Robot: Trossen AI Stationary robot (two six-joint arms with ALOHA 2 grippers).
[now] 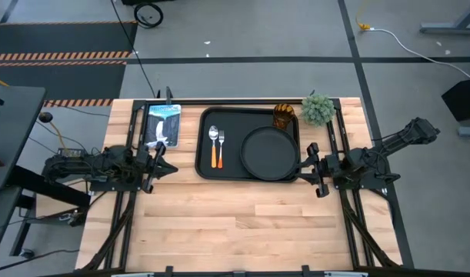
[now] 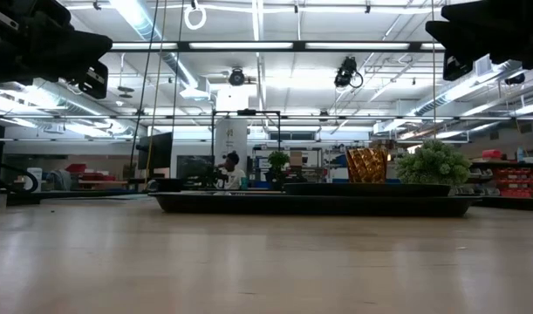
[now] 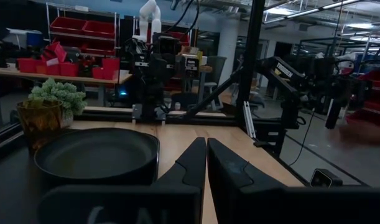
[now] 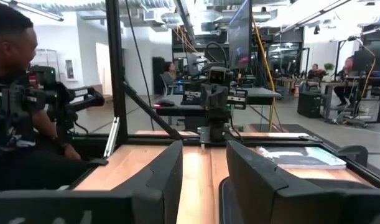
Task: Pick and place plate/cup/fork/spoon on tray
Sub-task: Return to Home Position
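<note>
Left end effector (image 1: 171,158) closed, right end effector (image 1: 306,164) parted, flanking tray (image 1: 206,171).

Fork (image 1: 221,145) and spoon (image 1: 213,145) hidden behind tray (image 2: 318,204) rim in low view; plate (image 2: 362,187) showing only as thin edge. Cup (image 3: 38,122) partly covered by plate's far rim in left wrist view. Both arms cut off by top edge in low view.
</note>
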